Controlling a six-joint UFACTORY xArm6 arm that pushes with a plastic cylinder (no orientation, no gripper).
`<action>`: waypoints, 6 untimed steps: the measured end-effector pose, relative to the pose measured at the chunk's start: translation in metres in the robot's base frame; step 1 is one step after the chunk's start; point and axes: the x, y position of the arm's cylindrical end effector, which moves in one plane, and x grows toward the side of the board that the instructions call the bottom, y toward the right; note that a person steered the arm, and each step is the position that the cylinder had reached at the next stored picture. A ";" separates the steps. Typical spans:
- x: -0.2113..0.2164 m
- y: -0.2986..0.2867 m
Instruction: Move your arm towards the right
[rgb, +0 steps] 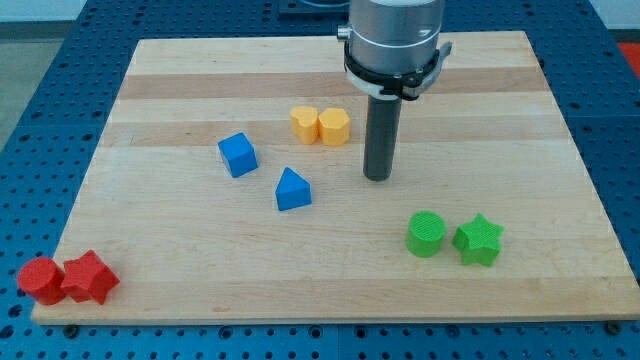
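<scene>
Eight blocks on the wooden board (200, 290); two of each colour. My tip (377, 178) is a bare rod, grasping nothing, touching no block, near the board's centre. Two yellow blocks touch side by side: yellow heart-like block at left (304, 123), yellow hexagon block (334, 127) at right, just up-left of my tip. Blue cube (238, 155) and blue triangular block (292, 189) sit apart, to the view's left of my tip. Green cylinder (427, 234) and green star (478, 240) lie close together at lower right; red cylinder (40, 279) touches red star (89, 278) at the bottom-left corner.
</scene>
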 end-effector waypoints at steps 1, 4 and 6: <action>0.000 -0.001; -0.005 0.032; -0.015 0.101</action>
